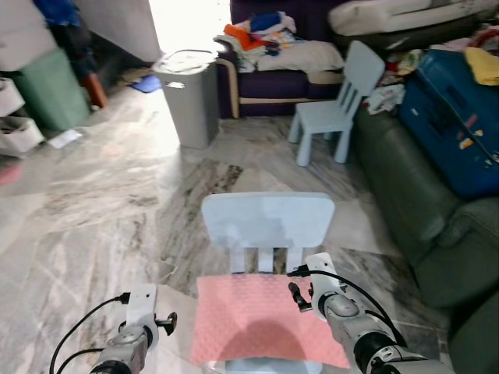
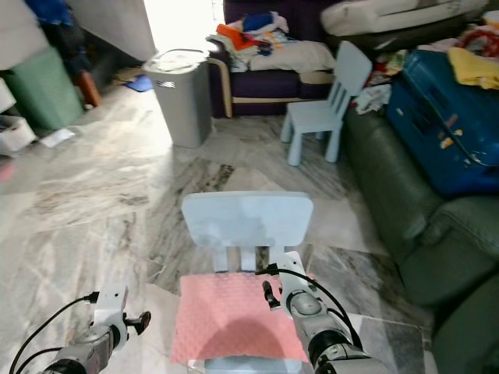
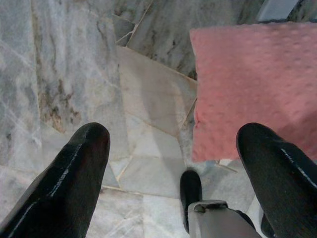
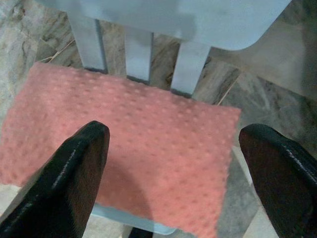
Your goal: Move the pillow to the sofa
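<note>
A flat pink pillow [image 1: 261, 319] with a dotted surface lies on the seat of a small pale blue chair [image 1: 267, 221] right in front of me. The dark green sofa [image 1: 425, 206] runs along my right side. My right gripper [image 4: 176, 163] hovers open above the pillow's right half [image 4: 133, 148], its fingers [image 4: 81, 163] spread wide. My left gripper [image 3: 171, 168] is open over the marble floor, just off the pillow's left edge [image 3: 247, 84]. Nothing is held by either gripper.
A blue suitcase [image 1: 456, 125] and clothes lie on the sofa. A second small blue chair [image 1: 339, 101] stands ahead on the right, a grey bin [image 1: 189, 95] ahead on the left. A dark armchair [image 1: 273, 58] piled with clothes is at the back. Green and white boxes [image 1: 43, 93] sit far left.
</note>
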`<state>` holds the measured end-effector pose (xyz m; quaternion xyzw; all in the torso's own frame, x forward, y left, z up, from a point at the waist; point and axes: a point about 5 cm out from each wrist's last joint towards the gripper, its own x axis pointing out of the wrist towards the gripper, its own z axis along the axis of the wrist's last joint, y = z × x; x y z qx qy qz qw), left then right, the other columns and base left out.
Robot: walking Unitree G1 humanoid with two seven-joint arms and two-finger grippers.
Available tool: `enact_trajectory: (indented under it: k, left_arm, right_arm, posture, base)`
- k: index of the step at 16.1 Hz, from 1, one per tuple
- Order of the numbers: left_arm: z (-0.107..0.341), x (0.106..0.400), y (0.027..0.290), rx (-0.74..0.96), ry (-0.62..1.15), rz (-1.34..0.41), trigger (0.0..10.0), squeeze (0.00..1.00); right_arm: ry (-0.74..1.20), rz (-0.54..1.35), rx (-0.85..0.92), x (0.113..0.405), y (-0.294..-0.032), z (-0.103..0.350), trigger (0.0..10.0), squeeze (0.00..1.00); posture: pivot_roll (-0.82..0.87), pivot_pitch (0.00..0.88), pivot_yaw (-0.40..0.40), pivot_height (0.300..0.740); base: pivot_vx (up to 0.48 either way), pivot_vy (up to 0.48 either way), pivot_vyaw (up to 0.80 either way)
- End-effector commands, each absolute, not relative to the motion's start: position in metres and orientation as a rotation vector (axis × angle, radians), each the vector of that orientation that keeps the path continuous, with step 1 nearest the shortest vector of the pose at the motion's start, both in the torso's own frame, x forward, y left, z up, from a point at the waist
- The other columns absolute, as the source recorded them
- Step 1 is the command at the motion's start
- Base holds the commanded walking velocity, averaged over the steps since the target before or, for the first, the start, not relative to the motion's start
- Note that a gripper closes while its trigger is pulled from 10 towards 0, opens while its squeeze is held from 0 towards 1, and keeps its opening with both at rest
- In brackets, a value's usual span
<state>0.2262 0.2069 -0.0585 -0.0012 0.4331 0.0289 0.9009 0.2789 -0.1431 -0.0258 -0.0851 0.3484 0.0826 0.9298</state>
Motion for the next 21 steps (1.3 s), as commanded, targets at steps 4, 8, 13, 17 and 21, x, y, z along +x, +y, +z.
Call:
enact_trajectory:
  k: [4,8,13,17,21]
  left_arm:
    - [-0.0591,0.2250,0.2081,0.003,0.908,0.063,10.0,0.00]
    - [-0.0597,0.2241,0.2081,0.008,0.912,0.061,10.0,0.00]
    - [-0.0618,0.2202,0.2091,-0.001,0.916,0.068,10.0,0.00]
    - [-0.0622,0.2195,0.2096,-0.006,0.921,0.071,10.0,0.00]
    - [-0.0619,0.2201,0.2096,-0.016,0.919,0.076,10.0,0.00]
  right_arm:
    - [0.709,0.171,-0.176,0.2812,-0.1433,-0.0238,10.0,0.00]
    - [0.710,0.169,-0.171,0.2808,-0.1433,-0.0242,10.0,0.00]
    - [0.713,0.171,-0.172,0.2799,-0.1434,-0.0249,10.0,0.00]
    - [0.714,0.171,-0.171,0.2801,-0.1432,-0.0248,10.0,0.00]
    - [0.712,0.170,-0.172,0.2806,-0.1435,-0.0243,10.0,0.00]
  posture:
    - [0.01,0.000,0.050,0.740]
    - [0.01,0.000,0.050,0.740]
    - [0.01,0.000,0.050,0.740]
    - [0.01,0.000,0.049,0.740]
    - [0.01,0.000,0.049,0.740]
  base:
    - [0.000,0.000,0.00]
    - [0.000,0.000,0.00]
    - [0.000,-0.260,0.00]
    - [0.000,0.000,0.00]
    - [0.000,0.000,0.00]
